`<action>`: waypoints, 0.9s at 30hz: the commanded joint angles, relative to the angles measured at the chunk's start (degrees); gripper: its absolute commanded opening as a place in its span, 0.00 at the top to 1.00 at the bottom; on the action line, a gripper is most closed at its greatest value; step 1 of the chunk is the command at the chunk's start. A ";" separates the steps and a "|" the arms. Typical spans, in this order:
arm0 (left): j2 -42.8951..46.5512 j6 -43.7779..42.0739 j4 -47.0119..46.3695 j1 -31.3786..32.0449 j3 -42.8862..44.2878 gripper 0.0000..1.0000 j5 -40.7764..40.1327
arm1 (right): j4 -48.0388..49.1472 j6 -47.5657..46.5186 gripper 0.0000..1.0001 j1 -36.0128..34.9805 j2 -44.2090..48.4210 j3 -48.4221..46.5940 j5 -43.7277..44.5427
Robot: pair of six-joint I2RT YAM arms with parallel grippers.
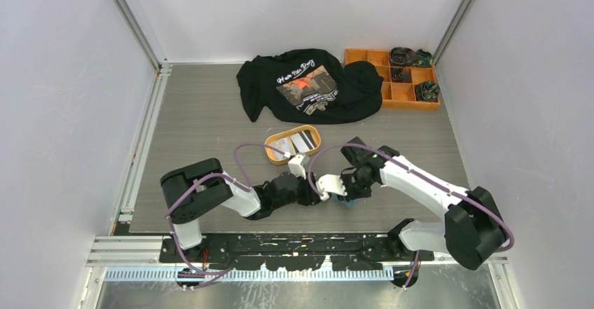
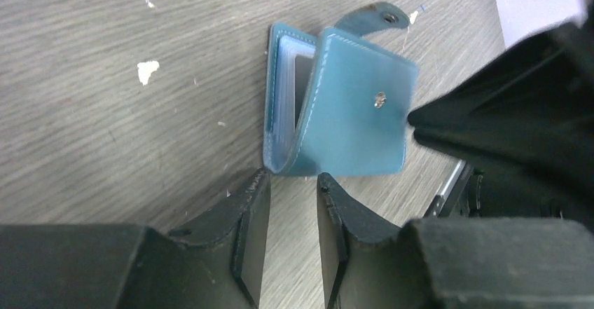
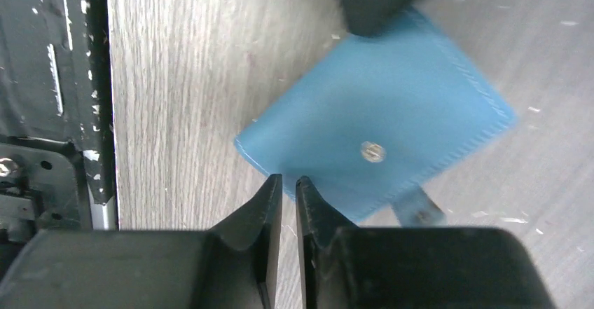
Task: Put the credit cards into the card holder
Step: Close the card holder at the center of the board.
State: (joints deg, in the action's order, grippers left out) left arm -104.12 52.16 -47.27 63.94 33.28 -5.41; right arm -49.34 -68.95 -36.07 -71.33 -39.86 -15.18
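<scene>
The teal card holder (image 2: 354, 123) stands half open on the table, with its snap tab (image 2: 375, 16) up and its lighter inner pockets (image 2: 284, 92) showing. My left gripper (image 2: 293, 179) is open and empty, its tips just short of the holder's folded edge. My right gripper (image 3: 288, 181) is shut with a hairline gap and points at the holder's outer cover (image 3: 378, 113) near its edge. It holds nothing. In the top view both grippers meet over the holder (image 1: 342, 202) near the table's front. The credit cards (image 1: 294, 141), light and dark, lie in the orange oval tray (image 1: 270, 149).
A black printed T-shirt (image 1: 308, 85) lies at the back. An orange compartment box (image 1: 392, 88) with dark items stands at the back right. The table's front edge with a metal rail (image 3: 70, 113) is close to the holder.
</scene>
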 commanded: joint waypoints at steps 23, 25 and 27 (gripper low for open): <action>9.36 -14.30 -34.51 0.40 -16.71 0.54 -2.12 | -4.66 19.70 0.49 15.27 6.19 -14.13 -20.09; 8.87 -13.49 -34.68 -0.03 -16.54 0.50 -0.27 | -3.48 20.96 0.48 15.70 7.75 -14.02 -19.52; 7.81 -11.96 -34.74 -0.70 -16.03 0.48 1.88 | -2.61 22.30 0.47 16.29 8.82 -14.15 -19.09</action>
State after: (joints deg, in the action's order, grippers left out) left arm -95.13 40.99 -73.84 64.31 16.43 -6.57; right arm -54.96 -50.96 -20.80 -66.15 -51.48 -35.16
